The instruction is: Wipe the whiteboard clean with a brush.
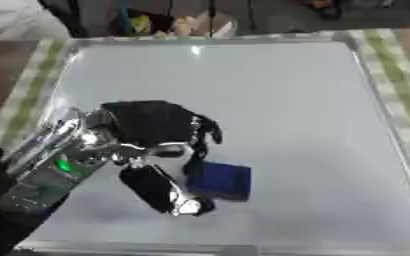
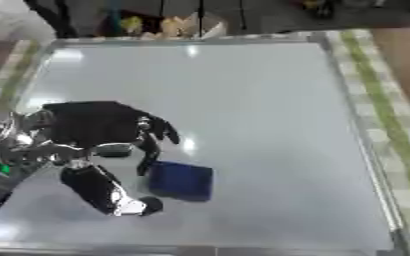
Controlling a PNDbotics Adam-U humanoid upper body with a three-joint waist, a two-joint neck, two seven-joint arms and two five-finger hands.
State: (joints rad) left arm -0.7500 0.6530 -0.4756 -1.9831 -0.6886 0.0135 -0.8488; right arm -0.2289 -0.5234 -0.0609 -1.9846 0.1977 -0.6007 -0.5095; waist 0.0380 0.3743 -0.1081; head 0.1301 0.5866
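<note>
The robot's left hand (image 1: 152,132) is hovering open beside the dark blue eraser brush (image 1: 219,181) on the near-middle part of the whiteboard (image 1: 287,100), so the wiping does not seem underway, and next it should grip the brush and sweep across the board.

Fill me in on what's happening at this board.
The robot's left hand is hovering open beside a dark blue eraser block, which rests on the whiteboard near its front edge. The board lies flat, and no marks show on it. The right hand is out of view.
</note>
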